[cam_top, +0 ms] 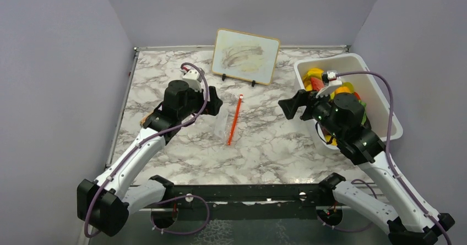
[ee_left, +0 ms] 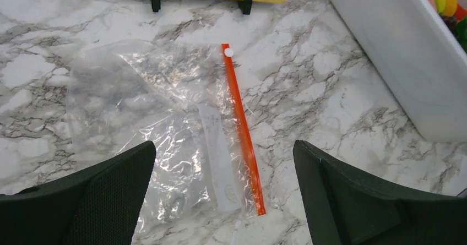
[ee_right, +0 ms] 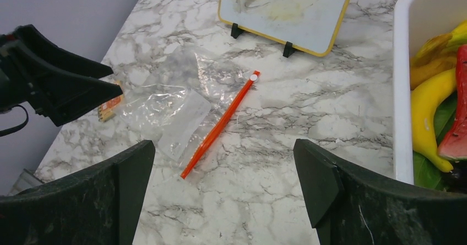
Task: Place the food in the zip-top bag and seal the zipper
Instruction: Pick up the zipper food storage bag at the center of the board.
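The clear zip-top bag [cam_top: 221, 125] lies flat and empty on the marble table, its red-orange zipper [cam_top: 235, 119] along its right edge. My left gripper [cam_top: 216, 106] is open and empty, hovering over the bag [ee_left: 148, 107]. My right gripper [cam_top: 291, 106] is open and empty, above the table between the bag [ee_right: 170, 104] and the tub. The food [cam_top: 315, 79] lies in the white tub: a yellow banana [ee_right: 427, 113], a red piece [ee_right: 457, 137] and green leaves [ee_right: 427, 170].
The white tub [cam_top: 385, 99] stands at the right edge, under my right arm. A framed board on black feet [cam_top: 245, 56] stands at the back. A small orange patterned card [ee_right: 110, 106] lies left of the bag. Grey walls close in three sides.
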You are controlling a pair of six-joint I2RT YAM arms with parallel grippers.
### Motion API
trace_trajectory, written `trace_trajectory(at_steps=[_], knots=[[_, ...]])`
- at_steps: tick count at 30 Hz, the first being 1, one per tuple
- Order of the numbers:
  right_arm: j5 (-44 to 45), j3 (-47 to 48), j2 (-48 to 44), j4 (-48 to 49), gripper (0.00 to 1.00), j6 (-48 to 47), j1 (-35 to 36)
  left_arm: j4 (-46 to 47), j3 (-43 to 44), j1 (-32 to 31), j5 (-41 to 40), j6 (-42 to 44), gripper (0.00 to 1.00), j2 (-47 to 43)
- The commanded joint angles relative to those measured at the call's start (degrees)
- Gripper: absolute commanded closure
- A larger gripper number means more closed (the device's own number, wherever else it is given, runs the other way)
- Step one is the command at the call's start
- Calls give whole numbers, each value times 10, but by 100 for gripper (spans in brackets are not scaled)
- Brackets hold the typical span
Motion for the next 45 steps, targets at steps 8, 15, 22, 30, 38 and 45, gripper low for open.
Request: trace_trajectory(at_steps=[8,15,22,30,38,45], knots=[[-4,-5,-33,1,0,-21,-2,-116,63,3,-70,40,20,133],[-19,-7,-40,1,1,-18,-2,-158,94,-6,-66,67,33,202],[-23,-14,-47,1,1,-36,-2,-198,157,-46,-100,84,30,269],[-39,-38,-81,24,1,-45,-2,-217,209,-66,-128,84,15,361],[-56,-44,-88,14,1,-55,-2,-225,248,-69,-151,89,36,436],[-52,-50,-92,-5,1,-41,-2,-221,238,-76,-158,90,65,457]])
